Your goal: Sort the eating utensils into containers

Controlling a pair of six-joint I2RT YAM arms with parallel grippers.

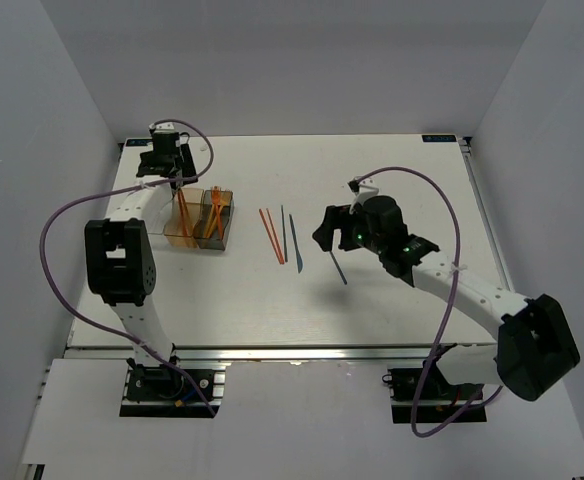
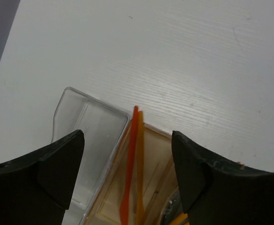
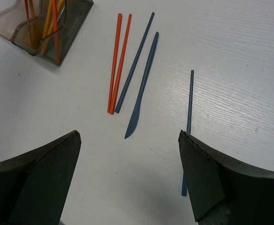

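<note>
From my station I see the left gripper (image 1: 175, 180) hanging over the far left end of the containers (image 1: 228, 228), which sit on the left half of the table (image 1: 392, 160). Its wrist camera looks down between two widely spread fingers (image 2: 57, 164) with nothing gripped, so that hand is released. Below it lie the clear bin (image 2: 87, 124) and, right beside it, the tan-orange bin (image 2: 158, 154). There a red-orange utensil (image 2: 130, 154) and a paler orange utensil (image 2: 140, 159) stand close to the shared wall, tips poking above the rim. The overhead view shows more orange pieces standing in the bins, but I cannot tell which compartment holds each. The right gripper (image 1: 324, 232) hovers near the table's middle, its jaws also spread apart and holding nothing. Ahead of it on the table lie two red-orange sticks (image 3: 117, 65) side by side, a blue-grey stick (image 3: 135, 63) just beside them, and a blue-grey knife (image 3: 145, 79) next to that, blade end toward the gripper. A second blue-grey stick (image 3: 189, 108) lies apart to the right, its near end alongside the right finger (image 3: 221, 183). The dark grey bin (image 3: 76, 18) shows in that view's top left corner, apart from the loose pieces.
</note>
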